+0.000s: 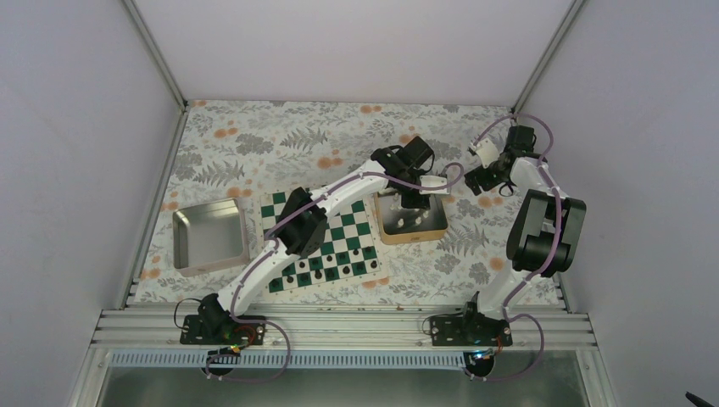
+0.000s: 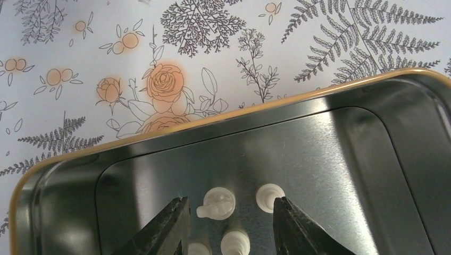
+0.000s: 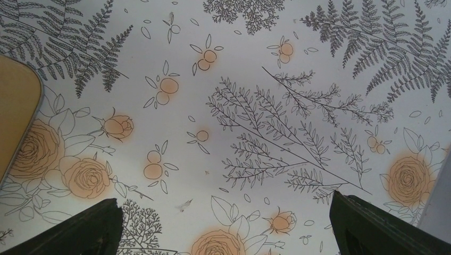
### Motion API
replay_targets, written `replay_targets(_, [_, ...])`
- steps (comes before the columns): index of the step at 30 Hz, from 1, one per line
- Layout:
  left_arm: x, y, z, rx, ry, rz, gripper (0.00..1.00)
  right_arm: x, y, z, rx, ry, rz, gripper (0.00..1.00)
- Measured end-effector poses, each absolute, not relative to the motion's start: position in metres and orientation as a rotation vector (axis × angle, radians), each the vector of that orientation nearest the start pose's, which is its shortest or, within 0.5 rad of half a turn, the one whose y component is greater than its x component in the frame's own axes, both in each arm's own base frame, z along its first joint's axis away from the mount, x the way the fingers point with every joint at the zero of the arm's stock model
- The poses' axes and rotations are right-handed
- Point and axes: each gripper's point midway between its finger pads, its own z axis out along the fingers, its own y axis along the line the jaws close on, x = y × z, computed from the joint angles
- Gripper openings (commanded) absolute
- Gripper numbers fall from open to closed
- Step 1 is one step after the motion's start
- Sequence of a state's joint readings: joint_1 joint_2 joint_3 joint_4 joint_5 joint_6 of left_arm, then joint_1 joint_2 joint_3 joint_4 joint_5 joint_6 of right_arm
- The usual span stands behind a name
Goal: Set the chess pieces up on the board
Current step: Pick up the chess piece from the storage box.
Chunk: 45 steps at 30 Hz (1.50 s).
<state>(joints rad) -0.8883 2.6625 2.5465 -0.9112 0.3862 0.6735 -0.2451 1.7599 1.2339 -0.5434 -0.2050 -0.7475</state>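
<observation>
The green and white chessboard (image 1: 356, 231) lies in the middle of the table with several dark figures on its near rows, partly hidden by my left arm. Several white chess pieces (image 1: 414, 220) stand in a tan tin (image 1: 387, 231) right of the board. My left gripper (image 1: 413, 202) is open inside that tin. In the left wrist view my left gripper (image 2: 230, 206) straddles a white knight (image 2: 217, 204). A white pawn (image 2: 267, 197) stands by the right fingertip (image 2: 284, 212), and another pawn (image 2: 235, 244) stands nearer. My right gripper (image 1: 483, 180) hangs open and empty over bare cloth.
A grey square tray (image 1: 210, 235) sits left of the board. The tin's tan rim (image 2: 213, 118) and steel walls surround the left fingers. The tin's corner (image 3: 16, 111) shows at the left of the right wrist view. The floral cloth (image 3: 239, 122) covers the table; walls enclose three sides.
</observation>
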Motion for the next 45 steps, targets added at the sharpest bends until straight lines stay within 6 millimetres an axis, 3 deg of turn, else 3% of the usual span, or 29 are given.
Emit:
replay_targets(14, [0.351, -0.53, 0.066, -2.653, -2.4, 0.777, 0.4, 0.423, -0.07, 0.085, -0.718, 2.517, -0.074, 1.0])
replay_targets(23, [0.353, -0.529, 0.035, -2.622, -2.397, 0.74, 0.4, 0.423, -0.07, 0.083, -0.719, 2.52, -0.071, 1.0])
replay_targets(27, [0.354, -0.529, 0.033, -2.623, -2.401, 0.733, 0.4, 0.423, -0.07, 0.084, -0.719, 2.519, -0.071, 1.0])
replay_targets(45, [0.357, -0.528, 0.033, -2.62, -2.41, 0.73, 0.2, 0.423, -0.069, 0.084, -0.72, 2.519, -0.069, 1.0])
